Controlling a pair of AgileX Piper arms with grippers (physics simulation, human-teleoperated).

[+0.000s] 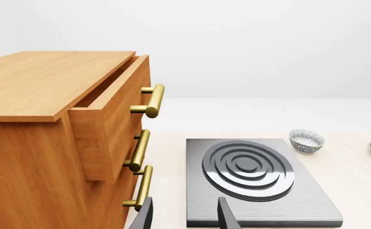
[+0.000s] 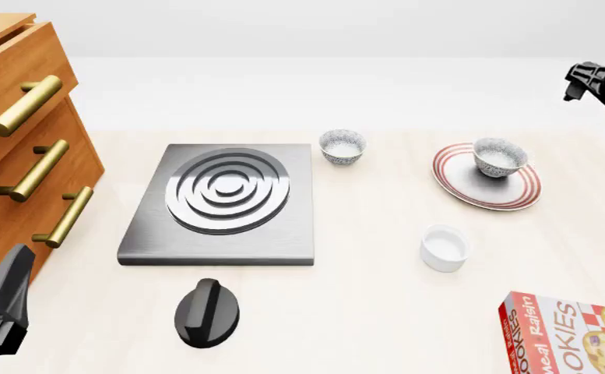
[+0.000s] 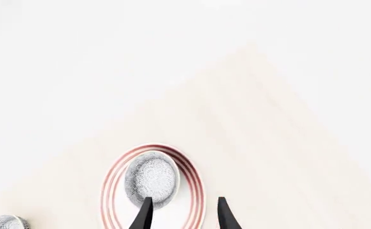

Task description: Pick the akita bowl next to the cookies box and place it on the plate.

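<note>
An akita bowl (image 2: pixel 498 157) with a dark patterned outside sits upright on the red-ringed plate (image 2: pixel 458 183) at the right of the table. The right wrist view looks down on this bowl (image 3: pixel 151 179) and the plate (image 3: pixel 195 188). My right gripper (image 3: pixel 184 217) is open and empty, raised well above them, at the top right edge (image 2: pixel 591 79) of the front view. A second bowl alike (image 2: pixel 342 146) stands left of the plate. The cookies box (image 2: pixel 572 335) lies at the near right corner. My left gripper (image 1: pixel 185 217) is open and empty, low at the near left (image 2: pixel 1 308).
A grey slab with silver rings (image 2: pixel 224 204) lies left of centre, with a black knob (image 2: pixel 206 312) in front of it. A plain white cup (image 2: pixel 444 248) stands between plate and cookies box. A wooden drawer cabinet (image 2: pixel 22 164), its top drawer ajar (image 1: pixel 109 119), fills the left.
</note>
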